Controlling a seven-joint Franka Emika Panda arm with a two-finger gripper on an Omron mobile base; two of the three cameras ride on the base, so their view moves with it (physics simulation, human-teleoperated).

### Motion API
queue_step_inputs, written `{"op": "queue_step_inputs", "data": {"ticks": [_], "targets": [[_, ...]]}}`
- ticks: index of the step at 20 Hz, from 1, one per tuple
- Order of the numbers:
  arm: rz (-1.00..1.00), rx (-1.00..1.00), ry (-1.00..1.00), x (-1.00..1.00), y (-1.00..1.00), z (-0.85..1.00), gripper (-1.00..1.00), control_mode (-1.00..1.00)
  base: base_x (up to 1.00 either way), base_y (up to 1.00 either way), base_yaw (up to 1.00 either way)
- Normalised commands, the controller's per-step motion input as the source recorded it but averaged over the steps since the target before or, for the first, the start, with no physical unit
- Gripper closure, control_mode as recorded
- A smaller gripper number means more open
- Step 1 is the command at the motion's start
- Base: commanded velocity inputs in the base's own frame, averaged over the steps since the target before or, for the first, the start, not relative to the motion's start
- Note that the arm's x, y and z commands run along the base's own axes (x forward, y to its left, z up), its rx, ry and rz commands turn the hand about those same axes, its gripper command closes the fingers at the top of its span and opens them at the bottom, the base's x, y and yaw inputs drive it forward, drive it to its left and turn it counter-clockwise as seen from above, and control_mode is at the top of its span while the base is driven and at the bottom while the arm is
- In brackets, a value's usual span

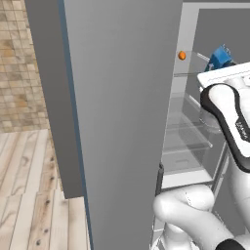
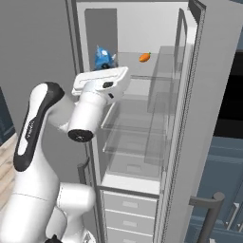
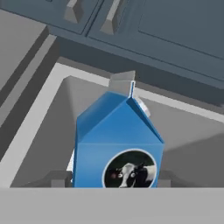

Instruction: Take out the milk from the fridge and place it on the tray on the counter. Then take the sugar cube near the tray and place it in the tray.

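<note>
The fridge (image 2: 137,28) stands open, its big grey door (image 1: 122,122) swung wide. The milk (image 3: 118,140), a blue gable-top carton with a round cow picture, sits between my gripper's (image 3: 113,180) two dark fingertips, which press on its left and right sides. From the base views the milk (image 2: 102,58) (image 1: 220,57) is up at the top shelf level, slightly tilted, just beyond my white hand. The tray, the counter and the sugar cube are out of view.
A small orange item (image 2: 145,57) lies on the upper glass shelf, to the right of the carton. Clear shelves (image 2: 137,137) and white drawers (image 2: 133,209) fill the fridge below. Dark blue cabinets (image 3: 153,26) hang above the fridge, and more (image 2: 228,166) stand to its right.
</note>
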Motion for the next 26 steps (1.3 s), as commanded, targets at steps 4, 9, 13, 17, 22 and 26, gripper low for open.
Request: {"op": "queue_step_inputs", "data": {"ticks": [4, 9, 13, 17, 22, 26], "targets": [[0.00, 0.20, 0.19, -0.94, 0.02, 0.43, 1.00, -1.00, 0.00, 0.00, 0.00], [0.05, 0.25, 0.17, -0.51, 0.04, 0.53, 1.00, -1.00, 0.00, 0.00, 0.00], [0.07, 0.18, 0.16, -0.39, 0.00, 0.48, 1.00, -1.00, 0.00, 0.00, 0.00], [0.02, -0.03, 0.23, -0.36, 0.08, 0.32, 1.00, -1.00, 0.00, 0.00, 0.00], [0.02, -0.10, 0.25, -0.49, 0.24, 0.02, 1.00, -1.00, 0.00, 0.00, 0.00], [0.00, -0.12, 0.08, -0.75, 0.26, -0.01, 1.00, -1.00, 0.00, 0.00, 0.00]]}}
